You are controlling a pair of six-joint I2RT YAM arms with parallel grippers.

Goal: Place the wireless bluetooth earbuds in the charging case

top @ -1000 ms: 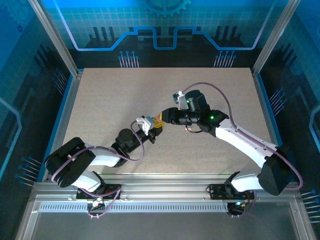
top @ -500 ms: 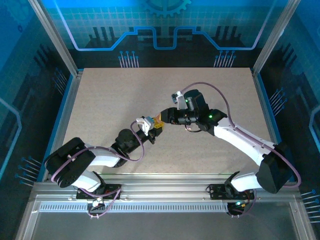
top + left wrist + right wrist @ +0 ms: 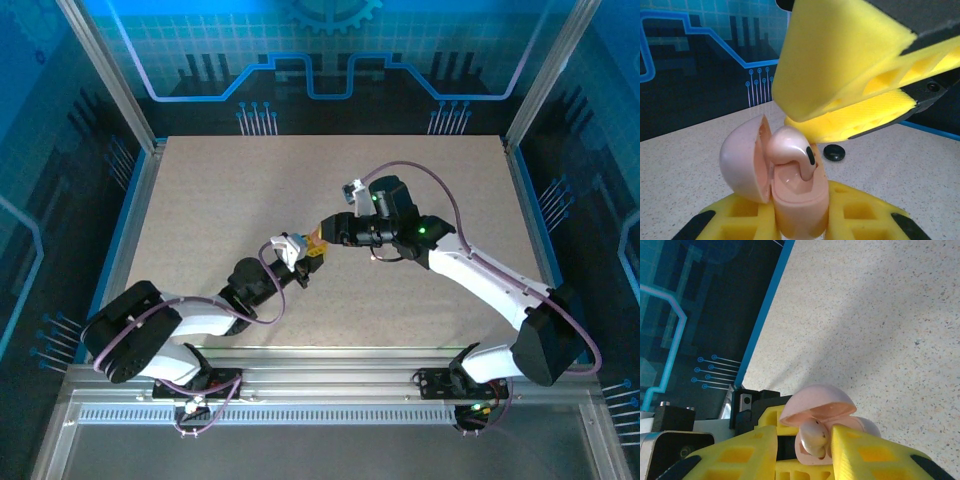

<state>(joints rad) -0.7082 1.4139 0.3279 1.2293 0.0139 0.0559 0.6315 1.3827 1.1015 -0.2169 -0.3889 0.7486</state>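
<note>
The left arm [image 3: 150, 330] has sagged toward the near table edge. The left gripper [image 3: 800, 222] is clamped on the open pink charging case [image 3: 745, 160]. The right gripper [image 3: 805, 432] has nudged farther away, its jaws part-open and loosely flanking the pink earbud [image 3: 790, 147], which stands in the case.

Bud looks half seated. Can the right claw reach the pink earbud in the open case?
Likely yes: the lid is swung aside, and the right claw hovers beside the earbud, nothing between.

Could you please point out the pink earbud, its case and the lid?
pink earbud [image 3: 785, 145], left wrist view, its rounded head.
pink case [image 3: 797, 205], left wrist view, front wall.
lid [image 3: 740, 157], left wrist view, outer dome.
</note>
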